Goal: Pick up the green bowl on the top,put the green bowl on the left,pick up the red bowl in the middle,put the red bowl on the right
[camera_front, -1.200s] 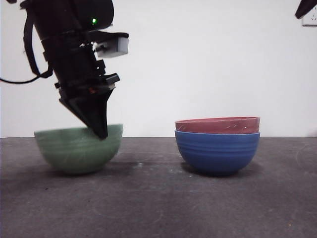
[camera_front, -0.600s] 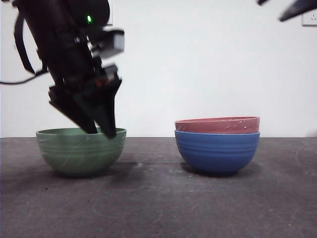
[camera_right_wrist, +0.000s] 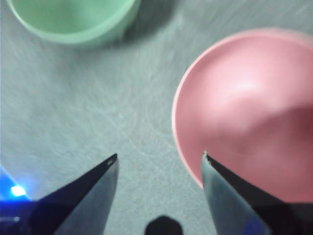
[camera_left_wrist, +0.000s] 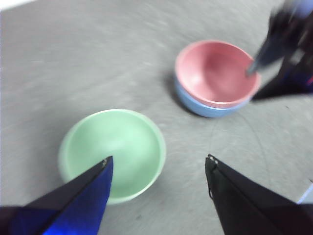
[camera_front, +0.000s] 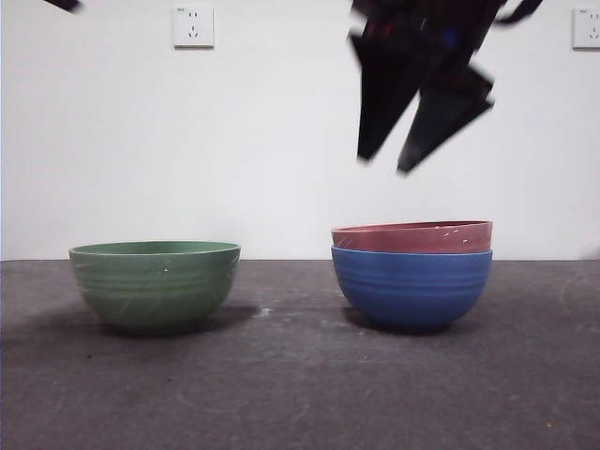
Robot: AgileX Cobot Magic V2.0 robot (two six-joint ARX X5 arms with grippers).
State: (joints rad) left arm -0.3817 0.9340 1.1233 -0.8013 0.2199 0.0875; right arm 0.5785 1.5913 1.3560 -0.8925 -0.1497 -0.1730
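The green bowl (camera_front: 155, 281) stands upright and alone on the left of the table; it also shows in the left wrist view (camera_left_wrist: 112, 154) and the right wrist view (camera_right_wrist: 73, 19). The red bowl (camera_front: 412, 236) sits nested in a blue bowl (camera_front: 411, 286) on the right. My right gripper (camera_front: 383, 166) hangs open and empty above the red bowl's left rim, apart from it; the right wrist view has the red bowl (camera_right_wrist: 249, 107) close under its open jaws (camera_right_wrist: 160, 156). My left gripper (camera_left_wrist: 159, 164) is open and empty, high above the green bowl.
The left arm shows only as a black tip (camera_front: 64, 5) at the top left corner. Dark grey table (camera_front: 281, 375) runs between and in front of the bowls. A white wall with two sockets stands behind.
The left gripper has let go of the green bowl and risen out of the front view. The right gripper has come down from the top right to above the red bowl.
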